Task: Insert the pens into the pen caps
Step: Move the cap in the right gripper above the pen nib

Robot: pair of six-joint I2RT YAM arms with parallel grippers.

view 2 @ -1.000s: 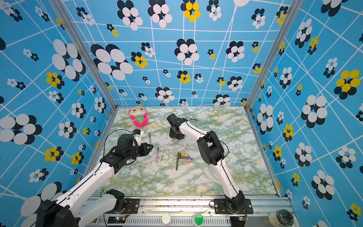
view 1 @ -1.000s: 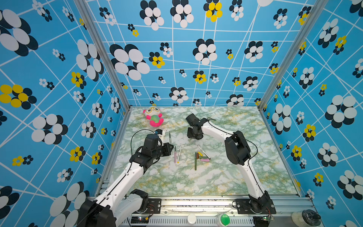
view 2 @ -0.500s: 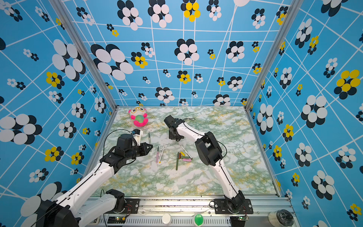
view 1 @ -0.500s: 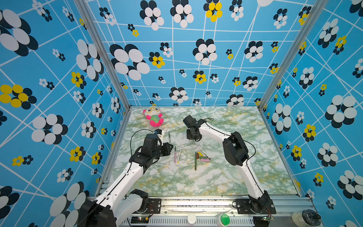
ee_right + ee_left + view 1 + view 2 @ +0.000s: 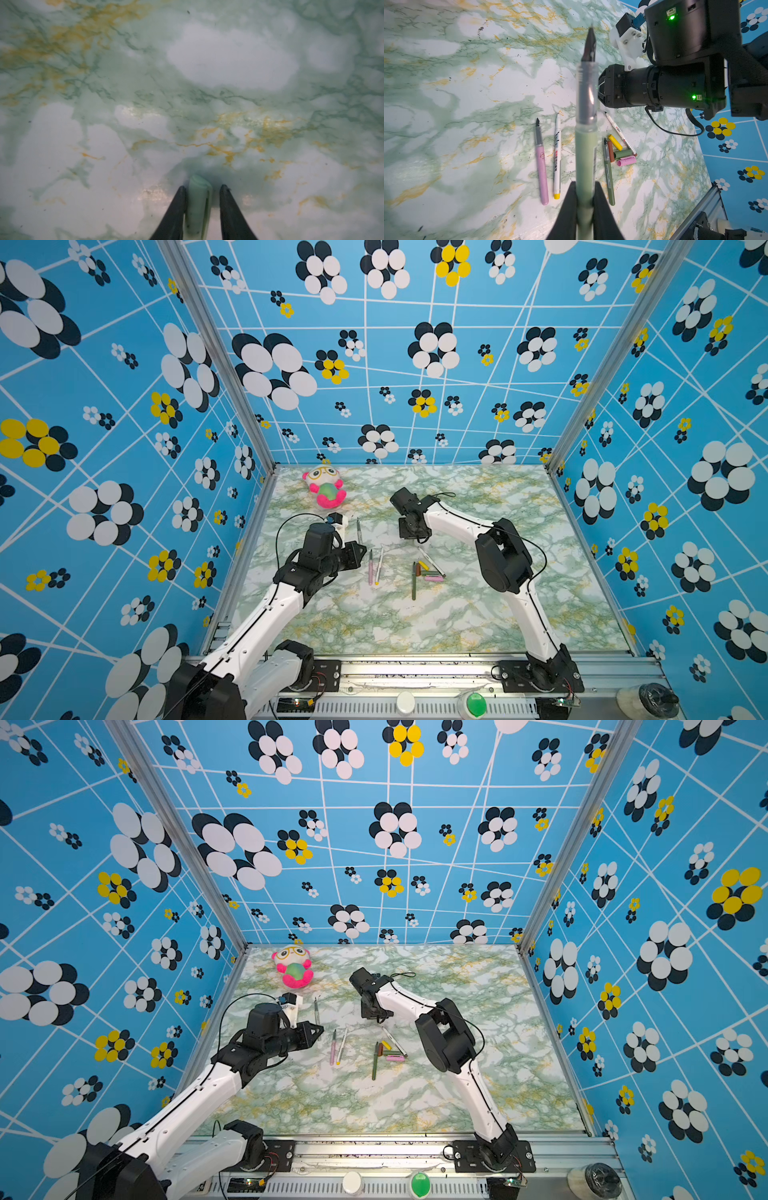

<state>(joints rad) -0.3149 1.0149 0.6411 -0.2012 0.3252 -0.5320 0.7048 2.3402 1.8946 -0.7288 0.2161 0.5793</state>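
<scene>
My left gripper is shut on the pale grey-green pen, which sticks out tip first; in a top view the pen points away from that gripper. The right gripper is down at the table with the pale green cap between its fingers. One finger touches the cap and a gap shows at the other. On the table lie a pink pen, white pen, dark green pen, thin white pen, and yellow, brown, dark green and pink caps.
A pink plush toy lies at the far left of the marble table. Patterned blue walls close in three sides. The right arm's elbow hangs just right of the cap pile.
The right gripper has shifted slightly over the far middle of the table. The left arm has stayed still with the pen in its grip.
</scene>
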